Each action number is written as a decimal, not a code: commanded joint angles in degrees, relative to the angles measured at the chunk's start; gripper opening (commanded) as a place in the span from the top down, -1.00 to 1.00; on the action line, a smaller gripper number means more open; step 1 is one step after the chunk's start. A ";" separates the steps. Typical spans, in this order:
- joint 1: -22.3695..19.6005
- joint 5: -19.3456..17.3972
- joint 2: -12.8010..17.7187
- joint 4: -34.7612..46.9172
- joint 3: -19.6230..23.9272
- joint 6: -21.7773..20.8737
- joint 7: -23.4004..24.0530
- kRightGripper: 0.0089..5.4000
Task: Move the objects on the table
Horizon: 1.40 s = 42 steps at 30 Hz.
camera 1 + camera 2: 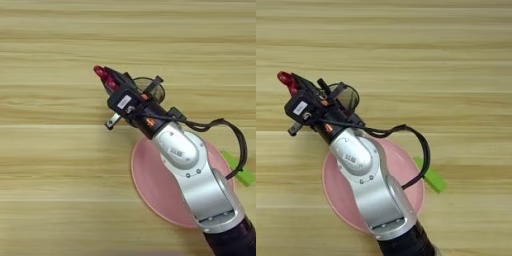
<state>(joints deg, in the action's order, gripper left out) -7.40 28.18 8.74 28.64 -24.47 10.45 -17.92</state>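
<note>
Red fingertips sit at the tip of the right gripper (111, 82); we see only the red part poking out past the black fingers, with a small silver bit (112, 121) showing just below the wrist housing that we can't identify. Fingers look closed on the dark mesh cup, so we read it as grasping the cup, lifted or at table level we can't tell. Silver forearm (363, 172) runs in from the bottom right, crossing over a pink round plate (150, 185) that lies flat on the table (50, 175). Dark round mesh cup (155, 90) sits just behind the gripper, partly hidden by it. Black cable (418, 145) loops off the wrist toward the right. Green flat strip (432, 177) lies on the wood just beside the plate's right rim, tilted diagonally. The cup is beyond the plate's far-left edge, over bare wood. Marker and pen we can't find in either view.
</note>
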 commanded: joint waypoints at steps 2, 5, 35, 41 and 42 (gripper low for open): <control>-2.72 1.02 -0.78 3.12 0.21 -1.87 0.98 0.82; -2.31 1.49 -1.16 3.88 -0.68 -1.59 0.58 0.82; 3.16 -4.30 -0.81 -6.08 -6.60 -3.26 -4.24 0.82; 4.58 -7.23 -2.17 -7.75 -6.58 -0.80 -5.18 0.82; 4.79 -7.77 -2.34 -7.72 -6.68 -0.37 -5.41 0.82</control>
<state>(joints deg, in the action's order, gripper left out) -1.60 22.88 8.09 19.69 -31.53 9.64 -23.12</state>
